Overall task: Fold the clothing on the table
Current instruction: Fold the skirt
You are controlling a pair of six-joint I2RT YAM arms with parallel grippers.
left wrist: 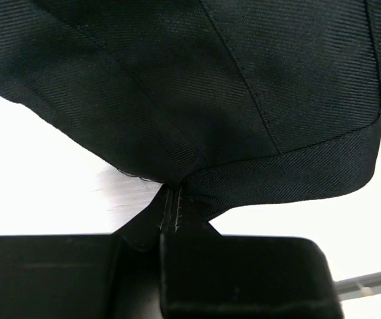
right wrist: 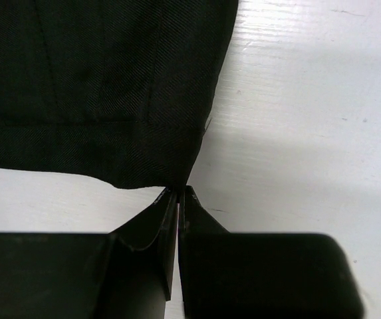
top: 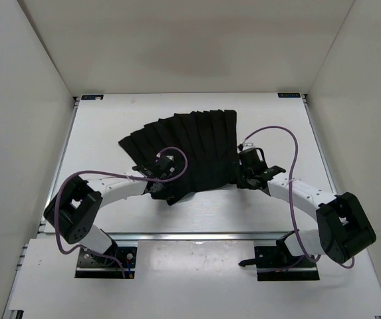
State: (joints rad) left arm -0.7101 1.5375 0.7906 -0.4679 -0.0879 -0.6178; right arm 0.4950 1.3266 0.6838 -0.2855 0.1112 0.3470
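A black pleated skirt [top: 190, 149] lies fanned across the middle of the white counter [top: 104, 133], its narrower near edge flanked by two robot arms. The left pincer [left wrist: 171, 207] is clamped on a bunched fold at the near-left edge, with a line of stitching showing between its tips. The right pincer [right wrist: 179, 195] is pressed shut at the near-right corner, seemingly nipping only the very tip of the cloth. Gripping both near corners at once suggests the arms mean to lift that edge and carry it over; the right's slender hold looks likeliest to slip.
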